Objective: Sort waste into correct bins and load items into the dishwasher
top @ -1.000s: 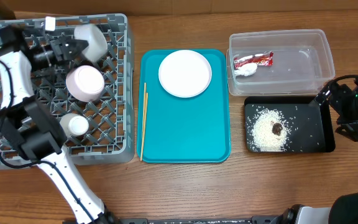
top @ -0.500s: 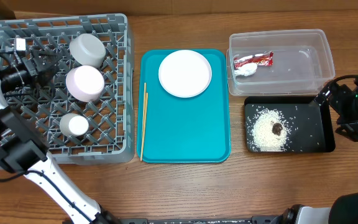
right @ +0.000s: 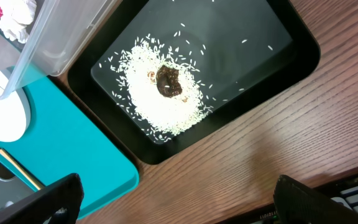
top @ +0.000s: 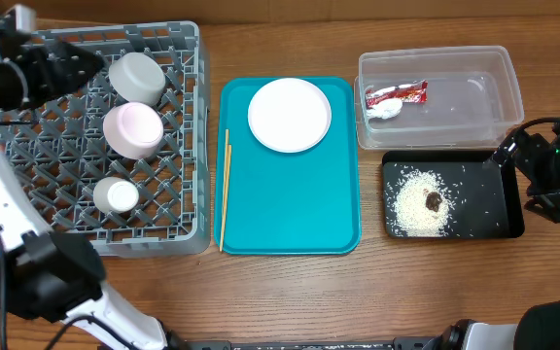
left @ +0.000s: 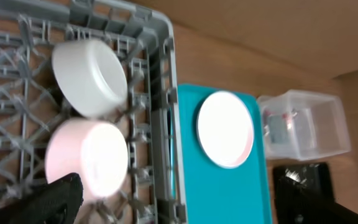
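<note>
The grey dishwasher rack (top: pixel 37 146) holds the pale bowl (top: pixel 136 76), the pink bowl (top: pixel 132 128) and the small cup (top: pixel 117 194). My left gripper (top: pixel 84 60) hovers open over the rack's far left, apart from both bowls. The white plate (top: pixel 290 115) lies on the teal tray, with the chopsticks (top: pixel 225 190) along its left edge. In the clear tub (top: pixel 494 97) are the wrapper (top: pixel 395 93) and the tissue (top: pixel 385 111). Rice (right: pixel 160 106) and the brown lump (right: pixel 168 81) lie in the black tray (top: pixel 494 194). My right gripper (right: pixel 179 205) stands open, empty, beside that tray.
The teal tray (top: pixel 290 204) fills the table's middle, between the rack and the two bins. Bare wood runs along the front edge. My right arm (top: pixel 557 170) stands at the right edge, next to the black tray.
My left gripper opened and let go of the bowl, which now rests in the rack. It then drew back to the rack's far left. The right arm has not moved.
</note>
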### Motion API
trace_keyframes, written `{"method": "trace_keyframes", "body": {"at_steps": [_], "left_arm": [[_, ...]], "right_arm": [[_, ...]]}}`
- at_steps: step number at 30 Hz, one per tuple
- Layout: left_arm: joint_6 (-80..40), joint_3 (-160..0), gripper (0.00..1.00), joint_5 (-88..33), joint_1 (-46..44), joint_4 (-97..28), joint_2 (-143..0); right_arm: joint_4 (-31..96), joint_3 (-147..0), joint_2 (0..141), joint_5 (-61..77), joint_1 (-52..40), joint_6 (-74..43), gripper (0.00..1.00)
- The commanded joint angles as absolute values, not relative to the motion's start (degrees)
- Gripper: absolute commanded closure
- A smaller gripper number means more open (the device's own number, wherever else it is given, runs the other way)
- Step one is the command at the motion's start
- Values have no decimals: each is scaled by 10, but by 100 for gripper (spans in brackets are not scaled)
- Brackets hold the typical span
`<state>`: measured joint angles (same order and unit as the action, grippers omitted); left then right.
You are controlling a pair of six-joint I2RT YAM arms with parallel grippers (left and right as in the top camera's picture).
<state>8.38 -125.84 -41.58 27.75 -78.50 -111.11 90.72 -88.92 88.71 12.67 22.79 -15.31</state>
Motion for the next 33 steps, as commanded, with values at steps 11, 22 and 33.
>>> {"method": "trace_keyframes", "body": {"at_steps": [11, 22, 33], "left_arm": [[-99, -1260, 0, -117, 125, -968, -1087], [-227, -1190, 0, -34, -42, -968, -997], [-334, -1003, 0, 58, -223, -861, -938]], "right_arm": [[908, -897, 879, 130, 229, -148, 0], [914, -897, 879, 130, 229, -147, 0], [909, -897, 879, 130, 229, -148, 0]]}}
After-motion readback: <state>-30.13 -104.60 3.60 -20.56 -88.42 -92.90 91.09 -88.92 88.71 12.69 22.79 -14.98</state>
